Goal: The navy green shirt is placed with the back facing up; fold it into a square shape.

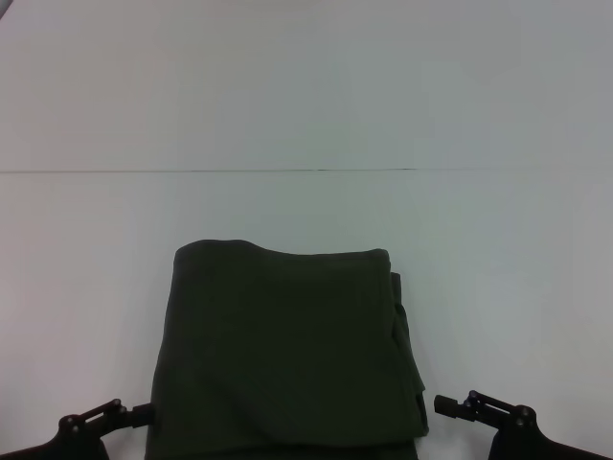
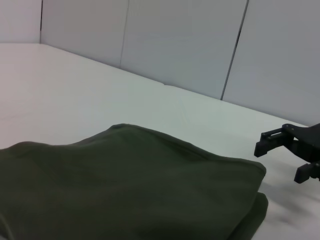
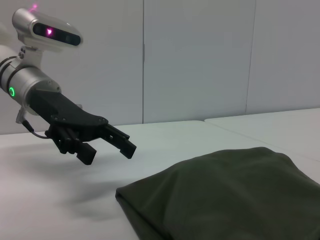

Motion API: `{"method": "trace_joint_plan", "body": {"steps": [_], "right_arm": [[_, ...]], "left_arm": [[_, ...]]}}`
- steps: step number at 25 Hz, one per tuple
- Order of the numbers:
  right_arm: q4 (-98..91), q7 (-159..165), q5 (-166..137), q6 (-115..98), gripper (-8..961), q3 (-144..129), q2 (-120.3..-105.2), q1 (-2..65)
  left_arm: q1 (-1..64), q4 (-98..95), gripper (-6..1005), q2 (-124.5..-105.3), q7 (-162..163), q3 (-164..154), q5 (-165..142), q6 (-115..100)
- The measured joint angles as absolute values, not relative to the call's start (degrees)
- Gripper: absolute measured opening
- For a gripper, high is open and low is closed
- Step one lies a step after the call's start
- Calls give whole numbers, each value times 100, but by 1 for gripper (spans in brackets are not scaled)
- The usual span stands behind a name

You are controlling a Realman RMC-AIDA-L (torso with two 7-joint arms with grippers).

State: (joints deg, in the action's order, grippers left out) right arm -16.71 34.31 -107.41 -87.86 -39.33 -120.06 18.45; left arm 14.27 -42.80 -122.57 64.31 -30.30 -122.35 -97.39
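Observation:
The navy green shirt lies folded into a rough rectangle on the white table, near its front edge, with a plain side up. Layered edges show along its right side. My left gripper hovers low just off the shirt's near left corner, open and holding nothing. My right gripper sits just off the near right corner, also open and empty. The left wrist view shows the shirt with the right gripper beyond it. In the right wrist view the left gripper hangs above the table beside the shirt.
A thin seam crosses the white table behind the shirt. Pale wall panels stand past the table's far edges. Bare tabletop lies on both sides of the shirt and behind it.

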Motion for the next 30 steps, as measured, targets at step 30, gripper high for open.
{"method": "trace_joint_plan", "body": {"steps": [30], "right_arm": [[-1679, 3427, -10731, -8769, 760, -3709, -12006, 1871]], "left_arm": [[1477, -4280, 944, -12278, 6496, -3024, -12199, -9613]]}}
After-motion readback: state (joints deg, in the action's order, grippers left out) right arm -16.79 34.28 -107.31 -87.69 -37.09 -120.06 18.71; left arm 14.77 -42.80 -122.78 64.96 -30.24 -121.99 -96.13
